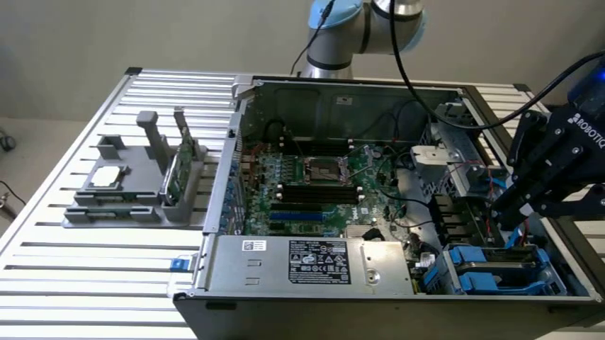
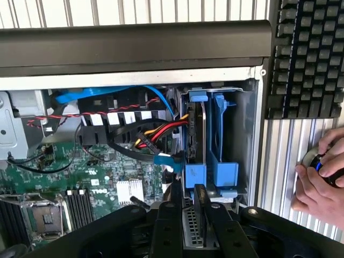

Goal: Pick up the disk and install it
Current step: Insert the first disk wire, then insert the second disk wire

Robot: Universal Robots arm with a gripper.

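— What's the gripper point(image 2: 188, 207) doing?
— I see its fingers point(image 2: 176, 207) apart and empty, above the blue bay point(image 2: 212, 174) at the case point(image 2: 134, 45) corner.

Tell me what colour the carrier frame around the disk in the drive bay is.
Blue. The carrier frame edging the disk shows best in the wrist view.

Exterior view high and angled down over the open computer case point(image 1: 378, 212) on the slatted table point(image 1: 85, 269), wrist view close above the blue drive bay point(image 2: 215, 145), both sharing motherboard point(image 1: 312, 184) and bay.
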